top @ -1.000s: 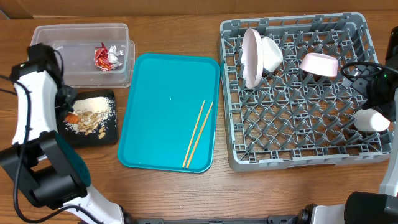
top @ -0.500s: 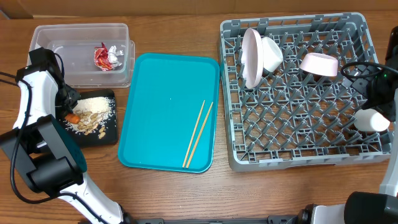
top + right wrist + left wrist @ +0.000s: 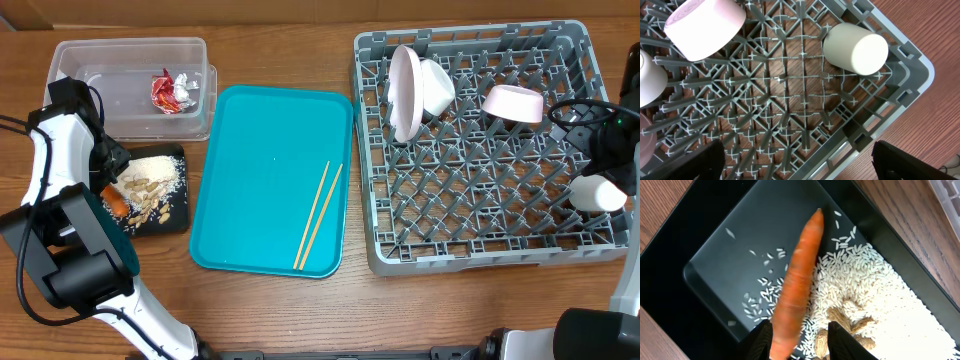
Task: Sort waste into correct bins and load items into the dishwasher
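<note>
My left gripper [image 3: 110,172] [image 3: 800,347] hangs open over the black tray [image 3: 172,215] [image 3: 715,240]. The orange carrot [image 3: 115,202] [image 3: 800,275] lies in the tray between the fingers, against the left finger and apart from the right one, beside peanut scraps and white crumbs [image 3: 150,185] [image 3: 865,295]. The foil wrapper [image 3: 172,90] is in the clear tub [image 3: 90,55]. The chopsticks [image 3: 320,212] lie on the teal tray. The grey rack [image 3: 480,255] [image 3: 880,125] holds the plate [image 3: 405,90], a white bowl [image 3: 436,85], a pinkish bowl [image 3: 513,102] [image 3: 705,22] and the cup [image 3: 597,193] [image 3: 856,47]. My right gripper [image 3: 603,160] [image 3: 800,165] is open and empty over the rack's right side.
The teal tray [image 3: 260,170] lies between the bins and the rack. The left arm's base [image 3: 75,270] stands at the near left, close to the black tray. Bare wooden table [image 3: 280,310] runs along the front edge.
The left arm came down lower over the black tray. The carrot has shifted a little toward the tray's near left corner and now sits loose between the fingers. The right arm has not moved.
</note>
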Robot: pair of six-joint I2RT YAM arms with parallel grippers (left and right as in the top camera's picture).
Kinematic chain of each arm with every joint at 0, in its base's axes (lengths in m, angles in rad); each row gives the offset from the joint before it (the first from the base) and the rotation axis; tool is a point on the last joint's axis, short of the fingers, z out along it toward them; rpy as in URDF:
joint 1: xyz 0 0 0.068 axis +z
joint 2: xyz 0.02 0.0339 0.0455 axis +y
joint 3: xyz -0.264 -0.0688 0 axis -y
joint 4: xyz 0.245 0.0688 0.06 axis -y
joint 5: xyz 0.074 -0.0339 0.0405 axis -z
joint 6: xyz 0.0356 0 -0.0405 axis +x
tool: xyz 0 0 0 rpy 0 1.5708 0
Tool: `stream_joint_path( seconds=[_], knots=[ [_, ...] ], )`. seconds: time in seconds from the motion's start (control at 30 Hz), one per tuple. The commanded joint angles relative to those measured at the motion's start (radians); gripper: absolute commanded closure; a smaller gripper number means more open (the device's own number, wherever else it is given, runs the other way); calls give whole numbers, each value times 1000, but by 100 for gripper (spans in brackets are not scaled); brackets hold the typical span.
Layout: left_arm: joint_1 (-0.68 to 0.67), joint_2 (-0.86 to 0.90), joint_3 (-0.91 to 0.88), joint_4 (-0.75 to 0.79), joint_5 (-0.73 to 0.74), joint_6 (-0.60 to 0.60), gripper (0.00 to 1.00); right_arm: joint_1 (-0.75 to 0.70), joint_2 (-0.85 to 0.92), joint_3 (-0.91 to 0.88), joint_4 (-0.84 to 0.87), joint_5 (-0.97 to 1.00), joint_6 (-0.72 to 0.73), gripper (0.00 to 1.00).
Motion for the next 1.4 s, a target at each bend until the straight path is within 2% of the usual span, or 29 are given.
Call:
stream_joint_path(
  seconds=[0.0,0.03,0.07,0.1,0.2,0.57,0.77,0.9,1.0,1.2,1.27,1.3,1.37],
  knots=[
    [0,13,0,-6,0,9,56,2,-10,21,2,2,-5,3],
    [0,13,0,-8,1,9,51,2,-10,21,2,2,-5,3],
    [0,13,0,-12,1,9,39,2,-10,21,2,2,-5,3],
    [0,13,0,-14,1,9,32,2,-10,21,2,2,-5,3],
    [-1,13,0,-19,6,10,19,2,-10,20,2,2,-5,3],
    [-52,-89,3,-24,221,85,16,2,-10,20,3,2,-5,1],
    [-217,-212,3,-56,248,153,15,2,-10,21,2,-6,-5,0],
    [-333,-244,3,-123,248,164,12,3,-10,21,2,-121,-58,0],
    [-366,-244,3,-193,257,143,11,24,-10,21,1,-203,-83,0],
    [-370,-243,2,-284,254,128,9,198,-10,21,8,-270,-56,0],
    [-370,-243,2,-298,251,128,6,296,-10,21,27,-272,-20,0],
    [-370,-243,2,-303,251,128,0,365,-10,21,44,-271,-2,0],
    [-369,-243,2,-304,252,127,0,453,-7,20,66,-271,28,0]
  ],
)
